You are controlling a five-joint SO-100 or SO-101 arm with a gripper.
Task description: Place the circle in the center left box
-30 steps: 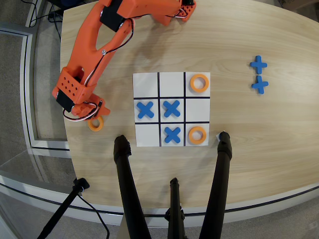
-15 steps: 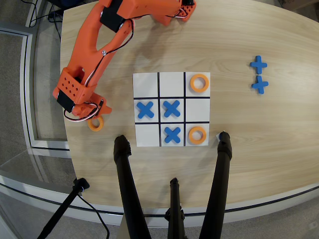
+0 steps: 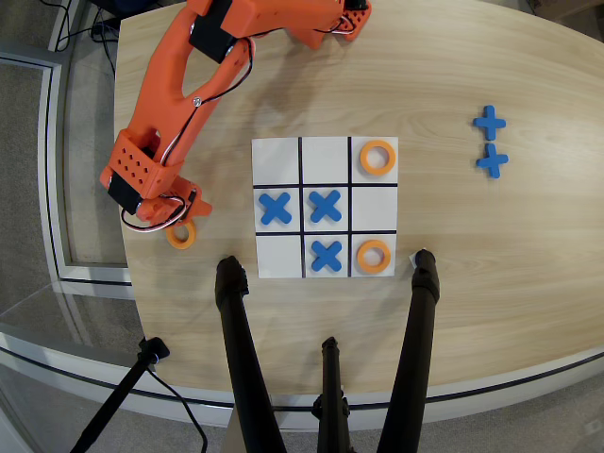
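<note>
Overhead view, wooden table (image 3: 528,264).

Orange arm (image 3: 175,85): reaching from the far edge down toward the left side of the table, ending well left of the board.

Gripper (image 3: 177,219): pointing down at the near-left part of the table, directly over an orange ring; jaw state hidden beneath the wrist body, cannot tell whether open or gripping.

Circle (image 3: 181,235): lying flat on the wood at the gripper tip, partly covered by it, well left of the board and outside every square.

White nine-square board (image 3: 325,151): sitting mid-table, ruled with black lines.

Center left box (image 3: 374,208): the plain white middle-row end square on the right side of the board in this view, lying bare.

Blue crosses on the board: one in the middle-row left square (image 3: 275,209), one in the centre square (image 3: 325,206), one in the near-row middle square (image 3: 327,255).

Orange rings on the board: one in the far-right square (image 3: 377,158), one in the near-right square (image 3: 373,256).

Two spare blue crosses (image 3: 490,123) (image 3: 492,161): lying close together on the wood, well right of the board.

Black tripod legs (image 3: 241,359): crossing the near edge of the table.
</note>
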